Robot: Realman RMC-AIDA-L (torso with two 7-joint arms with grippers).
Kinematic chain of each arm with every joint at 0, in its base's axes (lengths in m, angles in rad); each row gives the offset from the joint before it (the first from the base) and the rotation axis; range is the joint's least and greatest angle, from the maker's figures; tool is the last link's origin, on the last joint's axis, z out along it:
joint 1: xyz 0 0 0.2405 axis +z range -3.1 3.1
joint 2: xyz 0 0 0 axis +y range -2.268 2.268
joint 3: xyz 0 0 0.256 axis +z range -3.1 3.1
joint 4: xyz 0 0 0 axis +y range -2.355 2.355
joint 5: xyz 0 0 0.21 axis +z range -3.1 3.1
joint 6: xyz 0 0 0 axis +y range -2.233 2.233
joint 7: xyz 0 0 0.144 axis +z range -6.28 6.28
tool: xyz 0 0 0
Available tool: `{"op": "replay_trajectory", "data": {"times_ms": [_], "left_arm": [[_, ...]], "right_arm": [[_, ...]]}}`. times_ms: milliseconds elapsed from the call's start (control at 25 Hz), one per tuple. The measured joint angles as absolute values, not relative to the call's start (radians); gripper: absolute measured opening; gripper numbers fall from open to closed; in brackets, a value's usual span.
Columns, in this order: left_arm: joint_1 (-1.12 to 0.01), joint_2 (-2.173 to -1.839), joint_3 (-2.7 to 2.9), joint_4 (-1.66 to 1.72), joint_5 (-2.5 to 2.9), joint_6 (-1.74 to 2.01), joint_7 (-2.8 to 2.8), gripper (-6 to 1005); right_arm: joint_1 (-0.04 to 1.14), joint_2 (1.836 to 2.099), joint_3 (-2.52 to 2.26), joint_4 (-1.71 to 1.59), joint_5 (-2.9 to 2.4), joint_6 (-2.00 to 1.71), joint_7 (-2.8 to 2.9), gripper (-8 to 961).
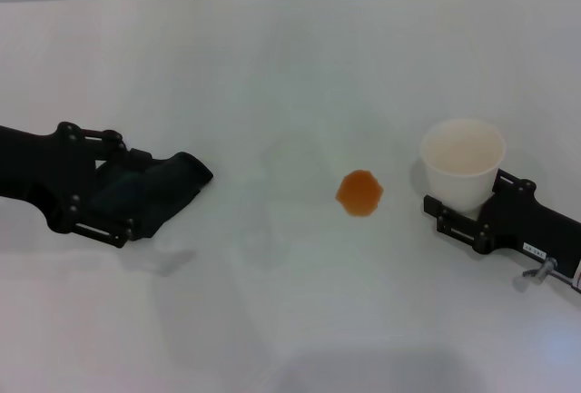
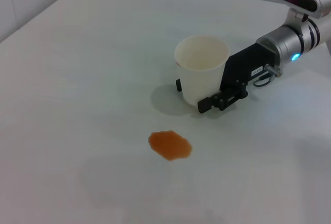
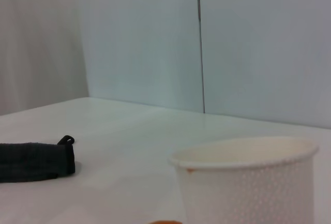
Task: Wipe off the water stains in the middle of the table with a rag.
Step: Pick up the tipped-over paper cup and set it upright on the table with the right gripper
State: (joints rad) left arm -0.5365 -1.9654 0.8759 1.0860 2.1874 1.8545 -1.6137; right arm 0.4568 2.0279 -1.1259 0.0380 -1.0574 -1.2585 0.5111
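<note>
Worktop [image 1: 300, 66]: large, plain, glossy white flat surface, carrying every item listed below.

Left gripper [image 1: 127, 195]: black, entering from the robot's left side in the head view, open above the rag. Its own wrist view shows none of it.

Right gripper [image 1: 454, 216]: black, on the robot's right, its jaws set either side of the paper cup's base and grasping it. The left wrist view shows it side-on [image 2: 214, 97], with the grey arm behind it carrying a lit blue ring.

Rag [image 1: 159, 191]: soft black to dark green cloth, lying beneath the left gripper, long axis running across the worktop, one end pointing toward the stain but well apart from it. The right wrist view alone shows its small loop tab, at the end nearest the cup [image 3: 39, 161].

Paper cup [image 1: 462, 162]: white, upright, open mouth up, near the stain on the robot's right. The right wrist view adds a fine dotted texture on its wall [image 3: 248, 182].

Water stain [image 1: 359, 192]: small translucent orange blob, roughly round with angular edges, in the middle of the worktop between rag and cup, closer to the cup. The left wrist view shows it slightly elongated [image 2: 170, 145].
</note>
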Motion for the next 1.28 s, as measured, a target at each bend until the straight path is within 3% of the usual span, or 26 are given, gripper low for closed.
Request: {"op": "replay_trajectory", "data": {"times_ms": [960, 1280], "left_arm": [[-0.535, -1.973, 0.872, 1.091, 2.209, 1.859, -1.618, 890], [-0.528, -1.972, 0.87, 1.094, 2.209, 1.858, -1.621, 890]], "right_arm": [[0.443, 2.027, -1.131, 0.028, -1.062, -1.268, 0.531, 876], [0.406, 2.003, -1.17, -0.05, -1.083, -1.297, 0.624, 877]]}}
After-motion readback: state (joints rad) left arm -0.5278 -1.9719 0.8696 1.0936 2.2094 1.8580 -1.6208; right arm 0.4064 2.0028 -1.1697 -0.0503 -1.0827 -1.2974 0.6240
